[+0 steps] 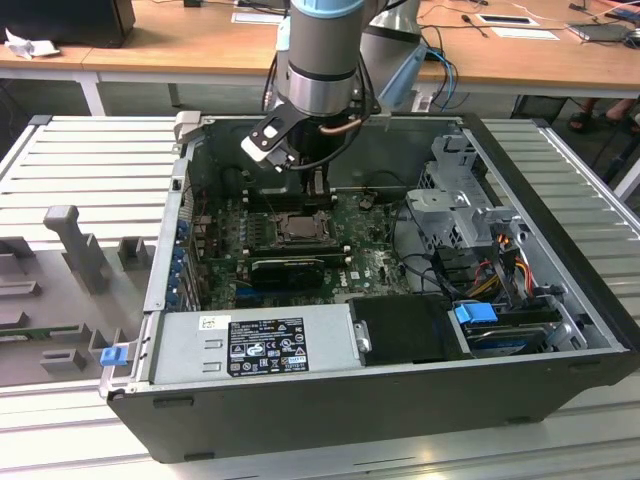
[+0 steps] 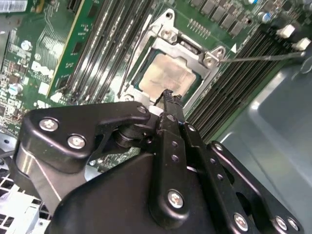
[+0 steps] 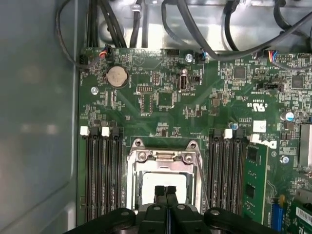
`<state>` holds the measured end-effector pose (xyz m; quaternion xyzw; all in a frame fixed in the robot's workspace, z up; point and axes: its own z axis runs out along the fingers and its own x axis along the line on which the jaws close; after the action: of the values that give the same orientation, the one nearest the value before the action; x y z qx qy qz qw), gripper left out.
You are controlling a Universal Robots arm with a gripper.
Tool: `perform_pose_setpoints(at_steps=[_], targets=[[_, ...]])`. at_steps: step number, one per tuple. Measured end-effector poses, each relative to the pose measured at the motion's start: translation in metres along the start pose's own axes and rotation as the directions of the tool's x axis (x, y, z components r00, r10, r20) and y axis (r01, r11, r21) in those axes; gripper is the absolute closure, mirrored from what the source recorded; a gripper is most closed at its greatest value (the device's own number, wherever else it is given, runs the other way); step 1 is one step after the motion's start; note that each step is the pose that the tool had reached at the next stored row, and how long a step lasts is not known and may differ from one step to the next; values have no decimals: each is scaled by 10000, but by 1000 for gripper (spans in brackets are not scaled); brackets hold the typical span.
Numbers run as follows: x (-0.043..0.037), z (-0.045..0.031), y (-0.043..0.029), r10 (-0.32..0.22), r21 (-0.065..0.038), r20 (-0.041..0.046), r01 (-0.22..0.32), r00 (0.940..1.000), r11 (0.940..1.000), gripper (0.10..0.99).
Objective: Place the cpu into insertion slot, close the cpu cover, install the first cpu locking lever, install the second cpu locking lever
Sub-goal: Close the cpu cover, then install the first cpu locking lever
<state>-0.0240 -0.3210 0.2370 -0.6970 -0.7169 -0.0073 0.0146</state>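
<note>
The cpu (image 2: 168,73) lies in the insertion slot (image 2: 146,48) on the green motherboard, its dull silver top showing. The cpu cover (image 2: 192,52) lies flat around it as a metal frame. A thin lever rod (image 2: 258,57) sticks out from one socket corner over the memory slots. My gripper (image 2: 168,95) hangs just above the chip's edge, shut with nothing between its fingertips. In the first wrist view the gripper (image 3: 165,190) is over the cpu (image 3: 163,178), with the cover (image 3: 163,156) around it. In the exterior view the gripper (image 1: 305,190) is directly over the slot (image 1: 297,228).
Black memory slots (image 3: 100,170) flank the socket on both sides. Cables (image 3: 209,29) run along the case wall beyond the board. The case holds a power supply (image 1: 265,345), a drive cage (image 1: 455,195) and a black card (image 1: 288,268) near the socket.
</note>
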Motion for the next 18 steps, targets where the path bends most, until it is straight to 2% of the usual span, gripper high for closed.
perform_pose_setpoints(at_steps=[6, 12, 18], targets=[[3, 1, -94, 1, -7, -19, -1, 10000, 10000, 980], [3, -8, -111, 1, -8, -21, -1, 10000, 10000, 980], [5, -59, -112, 1, -8, -20, -1, 10000, 10000, 980]])
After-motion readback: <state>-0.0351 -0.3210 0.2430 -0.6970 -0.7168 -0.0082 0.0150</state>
